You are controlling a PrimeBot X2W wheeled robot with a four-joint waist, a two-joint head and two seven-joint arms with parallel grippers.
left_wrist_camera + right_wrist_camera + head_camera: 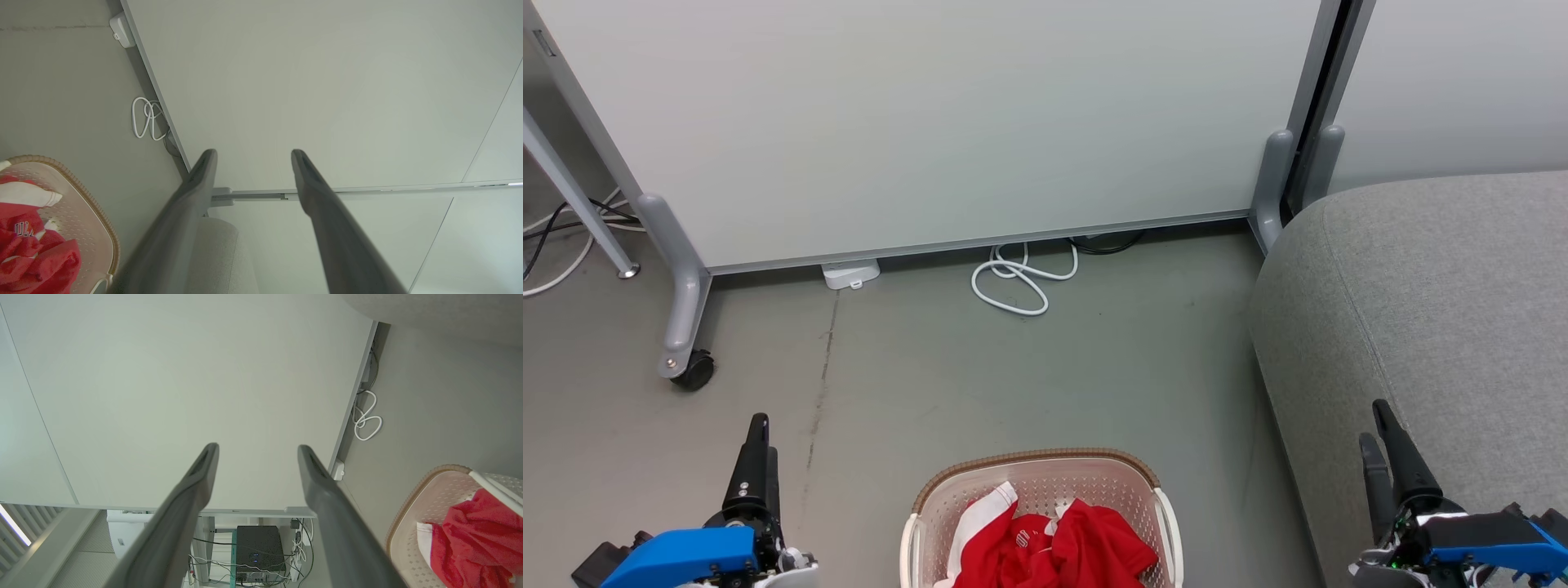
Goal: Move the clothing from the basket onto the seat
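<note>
The cream basket (1094,483) with a brown rim stands on the floor at the bottom centre of the head view. The red and white clothing (1062,547) lies crumpled inside it. To the right, the light grey seat (1437,302) rises beside the basket. My left gripper (756,445) hovers left of the basket and my right gripper (1384,441) hangs over the seat's front. The left wrist view shows my left gripper (253,153) open and empty, with the basket (77,220) and clothing (36,257) at lower left. My right gripper (257,447) is open too, basket (441,498) and clothing (478,535) at lower right.
A white partition panel (931,122) on a castor (694,371) stands behind the basket. A coiled white cable (1017,282) and a small white adapter (849,273) lie at its foot. A table leg (572,196) and cables are at far left. Bare grey floor surrounds the basket.
</note>
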